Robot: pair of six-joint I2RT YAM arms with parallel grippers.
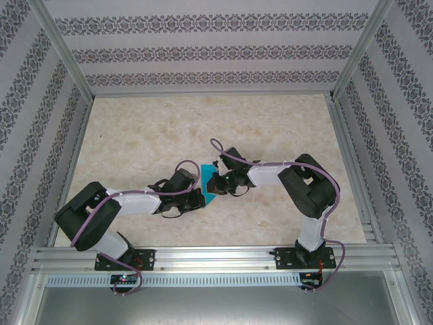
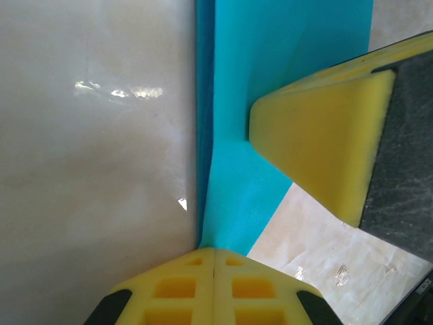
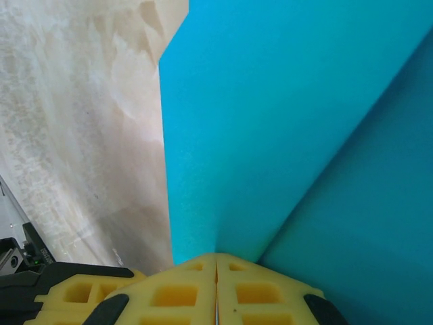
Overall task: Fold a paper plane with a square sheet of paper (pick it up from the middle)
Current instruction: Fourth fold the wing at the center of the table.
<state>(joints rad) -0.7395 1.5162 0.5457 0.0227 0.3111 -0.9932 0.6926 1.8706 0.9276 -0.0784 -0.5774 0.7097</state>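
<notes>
A: Cyan, partly folded: square sheet of paper [image 1: 206, 181] at mid tabletop [image 1: 149, 135], long axis running near-to-far, sandwiched between both arms.

B: Noted. Left pincer [image 2: 214, 252] pressed together, pinching the folded edge. Right pincer [image 3: 216, 257] likewise clamped on it, from the opposite side. Slightly farther back.

A pale beige, marble-patterned worktop [image 1: 203, 122] fills the enclosure floor. White wallpaper with grey ornamental bands covers the far wall [image 1: 203, 47], the left wall [image 1: 27, 135] and the right wall [image 1: 406, 135]. Aluminium posts [image 1: 64, 51] stand at the far corners, and an aluminium rail [image 1: 216, 256] runs along the near edge. Soft, even light leaves small glints [image 2: 118, 91] on the glossy surface.
</notes>
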